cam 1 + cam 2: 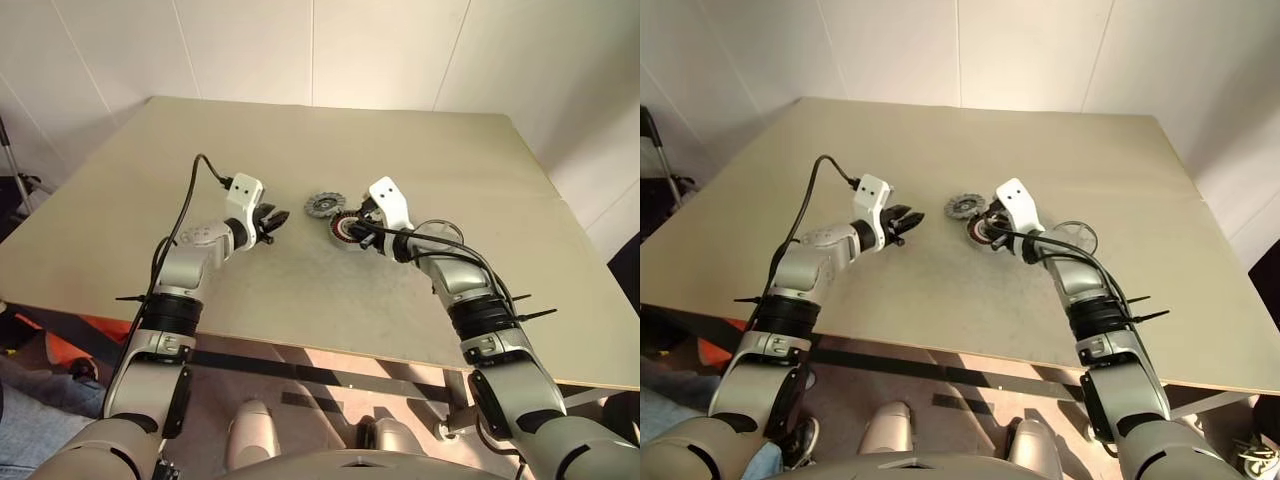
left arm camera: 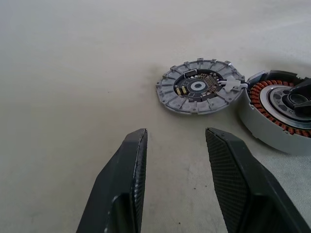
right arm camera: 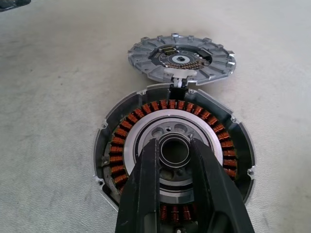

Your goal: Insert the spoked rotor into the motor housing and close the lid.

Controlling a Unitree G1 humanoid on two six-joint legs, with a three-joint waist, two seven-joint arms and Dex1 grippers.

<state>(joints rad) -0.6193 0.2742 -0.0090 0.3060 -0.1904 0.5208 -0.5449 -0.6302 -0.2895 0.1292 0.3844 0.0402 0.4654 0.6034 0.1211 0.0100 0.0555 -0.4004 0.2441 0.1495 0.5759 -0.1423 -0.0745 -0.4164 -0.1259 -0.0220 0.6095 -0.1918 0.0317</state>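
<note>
Your right gripper (image 3: pixel 175 167) reaches into the housing (image 1: pixel 347 231), fingers a little apart around its central ring; a firm grip cannot be confirmed. Your left gripper (image 2: pixel 177 160) hovers left of the parts, fingers apart, holding nothing. The lid (image 1: pixel 324 206) lies flat on the table (image 1: pixel 450 150), touching the housing's far-left edge.

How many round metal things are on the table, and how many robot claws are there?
Grey toothed discs: 1, the lid
Cups with an orange-copper ring: 1, the motor housing
Robot claws: 2, the left claw and the right claw
Round metal rings: 1, the part beside the right arm
Total: 5
</note>
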